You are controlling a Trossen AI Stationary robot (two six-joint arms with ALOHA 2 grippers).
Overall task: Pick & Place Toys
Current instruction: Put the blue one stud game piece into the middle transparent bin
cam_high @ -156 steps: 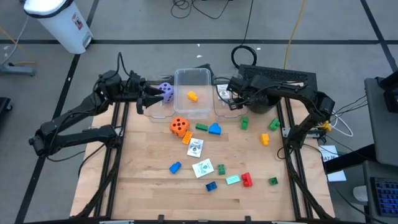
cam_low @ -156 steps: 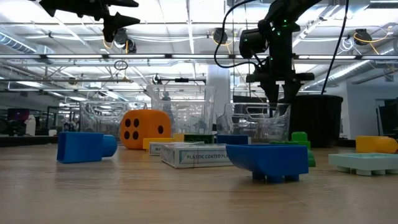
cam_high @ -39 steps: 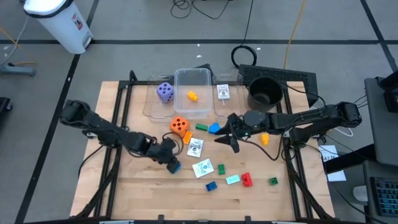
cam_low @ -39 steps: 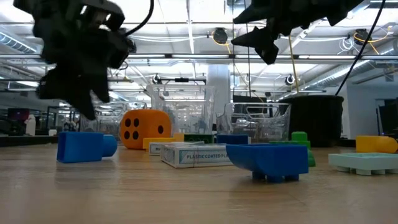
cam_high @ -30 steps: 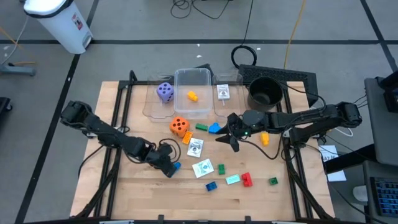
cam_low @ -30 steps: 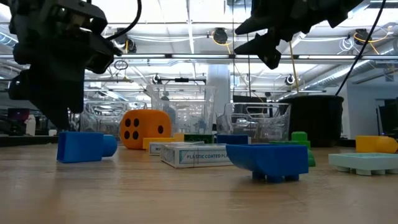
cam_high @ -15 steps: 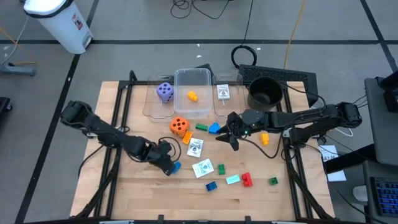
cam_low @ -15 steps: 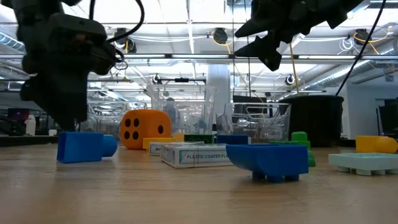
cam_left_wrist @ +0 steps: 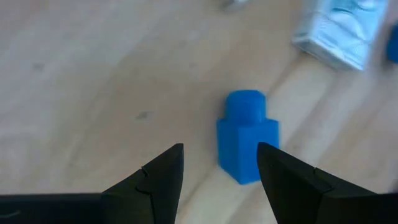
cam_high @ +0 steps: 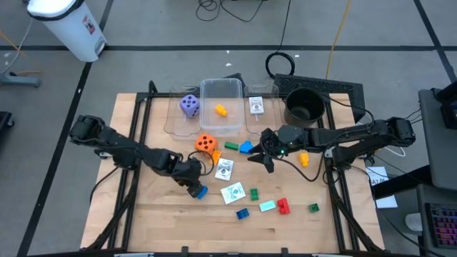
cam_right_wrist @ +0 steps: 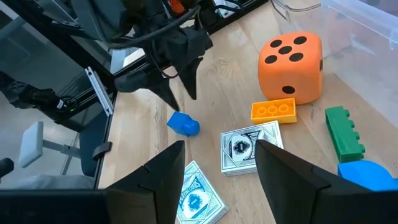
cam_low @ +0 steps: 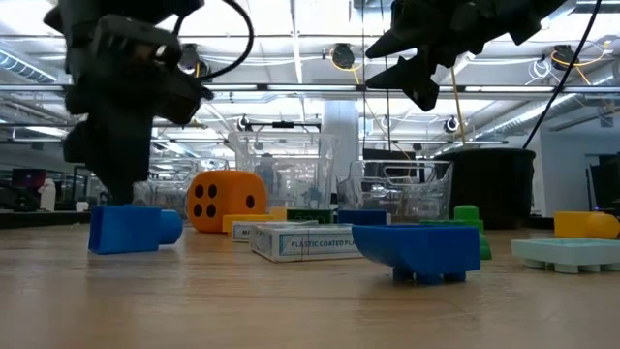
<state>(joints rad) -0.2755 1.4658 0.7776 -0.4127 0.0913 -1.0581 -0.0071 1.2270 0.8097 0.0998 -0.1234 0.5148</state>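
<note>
High view: judged from how things lie, the job is barely begun. Most toys still litter the pale wooden table [cam_high: 157, 221]: nearest the front, a red block [cam_high: 283, 206] and a glossy printed card [cam_high: 233, 193], then the stubby blue block [cam_high: 201, 190]. The left claw [cam_high: 193, 187] hangs just over that block, fingers parted, empty. Farther back the right claw [cam_high: 267, 162] hovers spread and empty near the dotted orange die [cam_high: 206, 145]. Farthest, the clear tub [cam_high: 221, 107] holds one small yellow piece.

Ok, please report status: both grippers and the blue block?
Left gripper open, just above blue block. Right gripper open, empty, hovering mid-table. Nothing blocking.
</note>
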